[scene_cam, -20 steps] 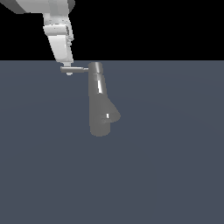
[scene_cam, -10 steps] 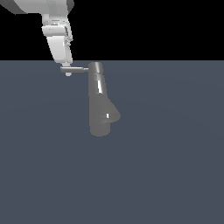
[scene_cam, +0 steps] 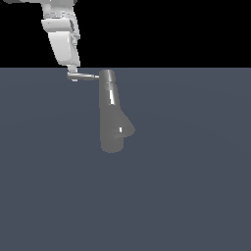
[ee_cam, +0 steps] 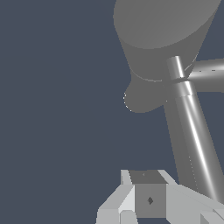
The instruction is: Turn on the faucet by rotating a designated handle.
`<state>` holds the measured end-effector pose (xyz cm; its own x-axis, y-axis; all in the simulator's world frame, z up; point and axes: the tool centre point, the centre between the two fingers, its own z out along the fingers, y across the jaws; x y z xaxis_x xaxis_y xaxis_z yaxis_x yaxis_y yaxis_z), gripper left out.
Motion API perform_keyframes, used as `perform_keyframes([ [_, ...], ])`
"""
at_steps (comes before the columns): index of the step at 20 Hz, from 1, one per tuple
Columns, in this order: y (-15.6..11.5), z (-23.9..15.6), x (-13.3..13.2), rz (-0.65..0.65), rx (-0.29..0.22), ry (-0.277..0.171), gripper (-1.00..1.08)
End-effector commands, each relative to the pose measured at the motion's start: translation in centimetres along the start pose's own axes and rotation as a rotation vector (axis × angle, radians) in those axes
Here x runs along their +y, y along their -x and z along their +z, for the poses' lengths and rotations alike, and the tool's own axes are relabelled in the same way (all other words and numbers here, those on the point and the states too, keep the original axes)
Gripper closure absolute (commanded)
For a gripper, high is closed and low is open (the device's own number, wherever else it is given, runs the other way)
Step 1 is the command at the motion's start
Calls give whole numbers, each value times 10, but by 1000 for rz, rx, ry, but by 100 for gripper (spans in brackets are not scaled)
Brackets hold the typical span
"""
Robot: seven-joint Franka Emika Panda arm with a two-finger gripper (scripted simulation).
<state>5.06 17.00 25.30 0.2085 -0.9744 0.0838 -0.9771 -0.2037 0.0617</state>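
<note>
The faucet (scene_cam: 110, 115) is a glossy grey tapered cylinder with a stubby spout (scene_cam: 126, 129) low on its side. From its cap the thin handle (scene_cam: 88, 76) sticks out toward the exterior view's left. My white gripper (scene_cam: 73, 77) hangs down from above with its fingertips at the handle's outer end. In the wrist view the shiny handle (ee_cam: 194, 131) runs from the faucet body (ee_cam: 162, 30) down past my fingers (ee_cam: 131, 199). The fingers look shut together, and the rod lies alongside them rather than between them.
A flat dark blue-grey floor (scene_cam: 196, 186) spreads around the faucet. The background above it is black. No other objects show.
My gripper has crept slightly up and toward the exterior view's left at the handle's tip. The handle's outer end has lifted a little with it. The faucet body has stayed put.
</note>
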Motion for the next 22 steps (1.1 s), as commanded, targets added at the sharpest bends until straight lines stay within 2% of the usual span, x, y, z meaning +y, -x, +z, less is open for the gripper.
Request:
perform_keyframes([
  [1,0,0,10,-1,1,9,108],
  [16,-2,-18,52,-1,1,8,108],
  [17,-9,-20,45,10,2,-3,108],
  [22,-21,-23,59,8,1,-1,108],
])
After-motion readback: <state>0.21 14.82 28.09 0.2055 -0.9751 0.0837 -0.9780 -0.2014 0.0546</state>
